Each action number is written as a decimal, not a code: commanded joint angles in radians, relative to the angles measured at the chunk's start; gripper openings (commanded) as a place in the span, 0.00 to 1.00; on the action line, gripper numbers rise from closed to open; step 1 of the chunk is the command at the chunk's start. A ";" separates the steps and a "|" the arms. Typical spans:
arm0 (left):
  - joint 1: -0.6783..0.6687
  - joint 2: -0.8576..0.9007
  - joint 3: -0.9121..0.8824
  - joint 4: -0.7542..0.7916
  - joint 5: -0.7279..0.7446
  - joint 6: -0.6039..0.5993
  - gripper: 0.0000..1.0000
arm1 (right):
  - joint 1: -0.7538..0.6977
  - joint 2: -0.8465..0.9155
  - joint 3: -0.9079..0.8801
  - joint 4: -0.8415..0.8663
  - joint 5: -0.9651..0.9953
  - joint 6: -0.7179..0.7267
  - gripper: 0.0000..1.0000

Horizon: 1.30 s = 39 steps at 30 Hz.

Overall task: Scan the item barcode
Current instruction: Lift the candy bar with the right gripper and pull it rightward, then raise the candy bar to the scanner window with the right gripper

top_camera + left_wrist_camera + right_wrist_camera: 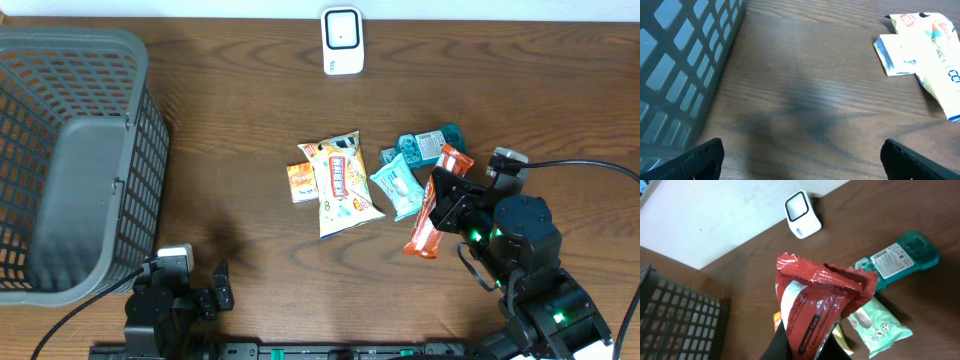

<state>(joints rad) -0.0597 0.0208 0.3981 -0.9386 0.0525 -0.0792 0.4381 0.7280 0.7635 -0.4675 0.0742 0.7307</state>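
From overhead, the right gripper [446,196] is pinching a red snack packet [424,233] tight across its middle, and the packet is hanging slantwise just right of the snack pile. The fingers are covering the packet's centre, but much of its length is showing. The white scanner [341,40] is standing well apart near the table's [230,120] far edge, with bare wood lying between. The grey basket [150,150] is filling the left side.

In the left wrist view, the left gripper [800,161] is gaping wide and gripping nothing, with only its dark fingertips [705,159] poking in at the bottom corners. The basket wall [680,60] is crowding the left, and a yellow-white packet [935,45] is running off the right edge.

In the right wrist view, the glossy red packet [810,300] is standing between the closed fingers [777,347], white patch and dark band facing the camera, the band's print blurring. It is partly hiding a mint packet [880,325]. The scanner [802,214] is sitting beyond
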 commanded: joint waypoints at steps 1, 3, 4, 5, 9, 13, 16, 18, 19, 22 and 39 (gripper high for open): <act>0.004 0.003 -0.005 -0.003 -0.009 -0.008 1.00 | 0.008 -0.006 0.004 0.000 -0.013 0.025 0.02; 0.004 0.003 -0.005 -0.003 -0.009 -0.009 1.00 | 0.008 -0.005 0.004 0.000 0.009 0.037 0.02; 0.004 0.003 -0.005 -0.003 -0.009 -0.009 1.00 | 0.008 -0.003 0.004 0.000 0.033 0.058 0.02; 0.004 0.003 -0.005 -0.003 -0.009 -0.009 1.00 | 0.008 0.000 0.004 0.000 0.059 0.081 0.02; 0.004 0.003 -0.005 -0.003 -0.009 -0.009 1.00 | 0.009 0.024 0.004 0.009 0.150 0.075 0.02; 0.004 0.003 -0.005 -0.003 -0.009 -0.009 1.00 | 0.009 0.104 0.019 0.088 0.167 -0.058 0.02; 0.004 0.003 -0.005 -0.003 -0.009 -0.009 1.00 | 0.009 0.214 0.076 0.118 0.169 -0.143 0.01; 0.004 0.003 -0.005 -0.003 -0.009 -0.009 1.00 | 0.009 0.305 0.142 0.117 0.171 -0.200 0.01; 0.004 0.003 -0.005 -0.003 -0.009 -0.008 1.00 | 0.009 0.353 0.180 0.115 0.179 -0.233 0.02; 0.004 0.003 -0.005 -0.003 -0.009 -0.009 1.00 | 0.009 0.500 0.307 0.112 0.261 -0.312 0.02; 0.004 0.003 -0.005 -0.003 -0.009 -0.008 1.00 | 0.116 1.335 0.877 0.863 0.900 -1.276 0.01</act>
<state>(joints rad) -0.0597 0.0235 0.3977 -0.9390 0.0521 -0.0792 0.5369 1.9759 1.5944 0.2886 0.8497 -0.1616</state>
